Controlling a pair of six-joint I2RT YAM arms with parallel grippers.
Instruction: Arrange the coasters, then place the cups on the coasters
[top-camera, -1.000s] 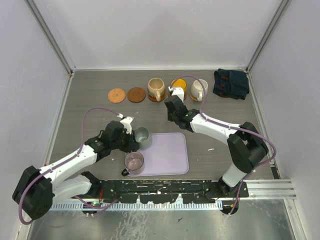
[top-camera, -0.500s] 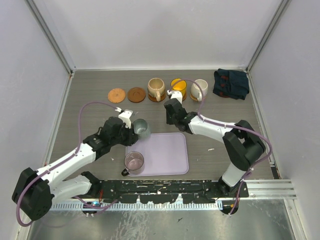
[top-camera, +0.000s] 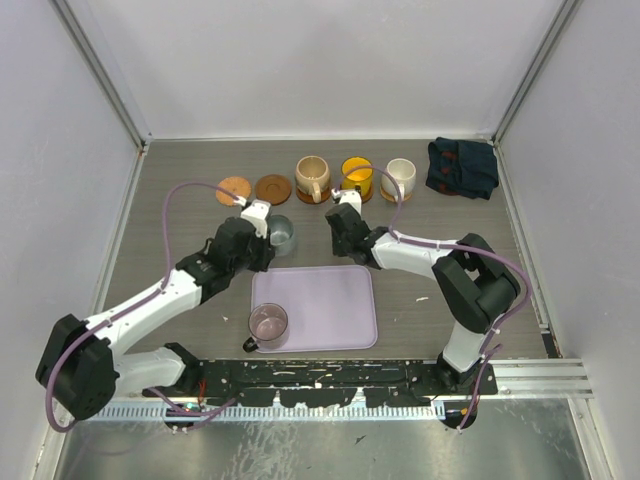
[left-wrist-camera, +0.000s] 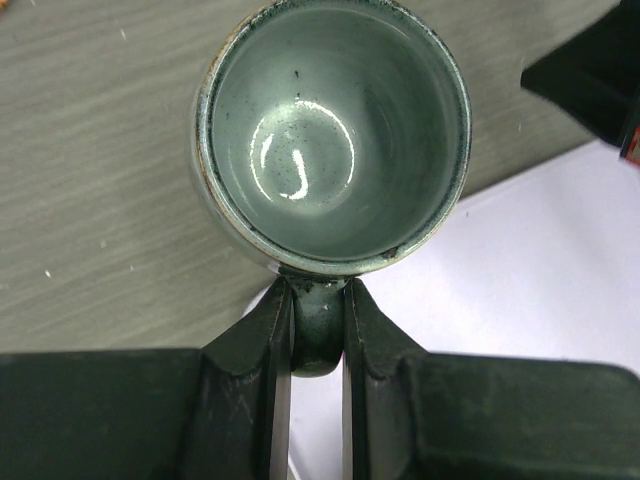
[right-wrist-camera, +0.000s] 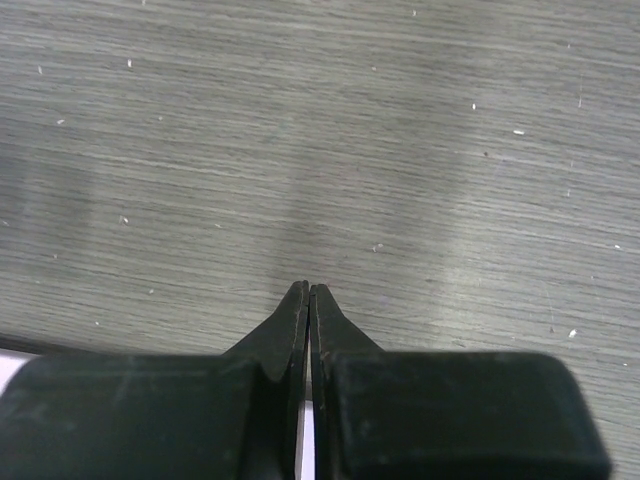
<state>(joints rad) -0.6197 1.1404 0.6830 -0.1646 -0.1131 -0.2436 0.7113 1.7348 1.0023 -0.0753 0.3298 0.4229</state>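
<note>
My left gripper is shut on the handle of the grey-green cup, which hangs upright above the table just past the tray's far left corner; the same cup shows in the top view. Two bare coasters lie at the back left. The tan cup, yellow cup and cream cup stand in a row on coasters. A pinkish-purple cup stands on the tray's near left corner. My right gripper is shut and holds nothing, over bare table near the yellow cup.
The lavender tray lies between the arms. A dark folded cloth sits at the back right corner. Walls close in the table at the left, right and back.
My left gripper carried the grey-green cup up off the tray toward the back. The right gripper closed and drew back a little from the yellow cup.
</note>
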